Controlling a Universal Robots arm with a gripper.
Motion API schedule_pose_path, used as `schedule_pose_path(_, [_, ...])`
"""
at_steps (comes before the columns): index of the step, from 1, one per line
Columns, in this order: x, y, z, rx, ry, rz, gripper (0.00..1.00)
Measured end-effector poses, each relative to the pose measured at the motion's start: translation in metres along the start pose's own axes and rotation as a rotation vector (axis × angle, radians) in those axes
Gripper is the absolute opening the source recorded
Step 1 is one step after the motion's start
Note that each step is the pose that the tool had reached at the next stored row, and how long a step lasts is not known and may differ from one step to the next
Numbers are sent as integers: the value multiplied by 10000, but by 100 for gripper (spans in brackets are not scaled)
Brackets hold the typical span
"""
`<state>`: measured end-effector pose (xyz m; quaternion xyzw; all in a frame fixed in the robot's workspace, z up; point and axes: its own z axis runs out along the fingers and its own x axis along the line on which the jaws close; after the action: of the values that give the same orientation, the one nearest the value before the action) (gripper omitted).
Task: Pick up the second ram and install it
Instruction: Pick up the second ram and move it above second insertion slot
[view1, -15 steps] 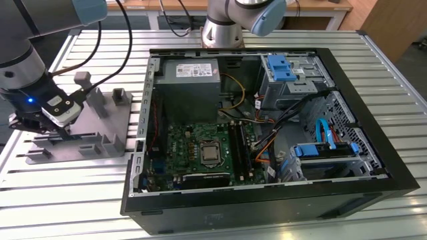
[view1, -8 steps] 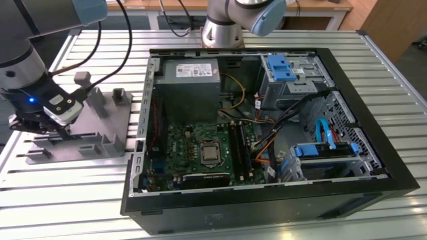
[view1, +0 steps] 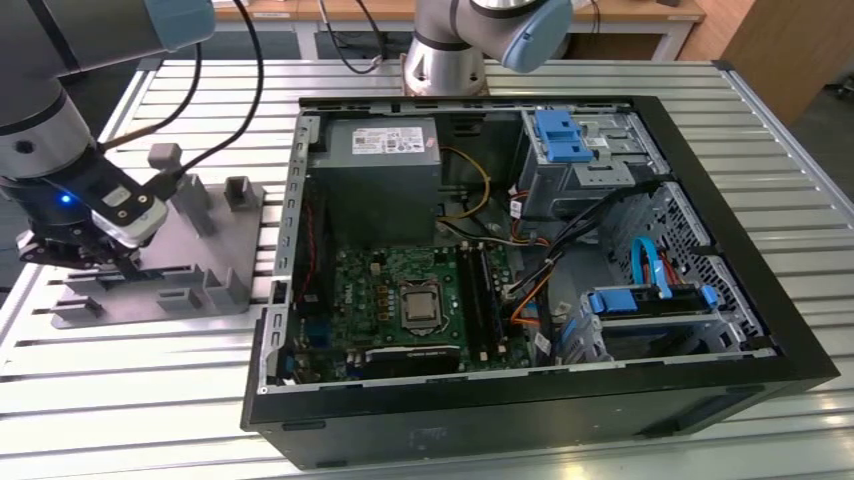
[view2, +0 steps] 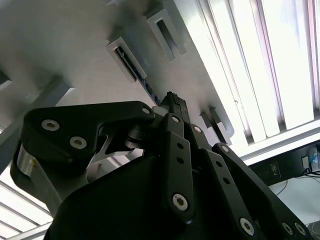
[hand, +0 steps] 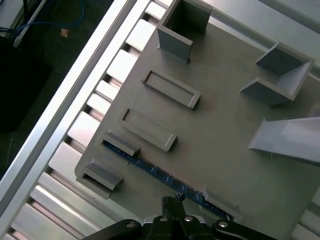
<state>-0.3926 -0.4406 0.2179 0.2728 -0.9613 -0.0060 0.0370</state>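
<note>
Gripper (hand: 172, 201) fingers pinch close on the memory stick (hand: 145, 167), which stands on edge in its gray tray (hand: 225, 125); lifting and fitting into the open computer case (view1: 507, 415) remain undone.

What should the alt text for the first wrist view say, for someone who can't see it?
The gripper hangs close to the second ram, a thin dark blue stick standing on edge in a grey fixture plate on a slatted metal table.
</note>
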Motion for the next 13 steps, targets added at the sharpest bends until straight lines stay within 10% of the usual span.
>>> schedule_pose_path(13, [0,0,0,46,21,-676,10])
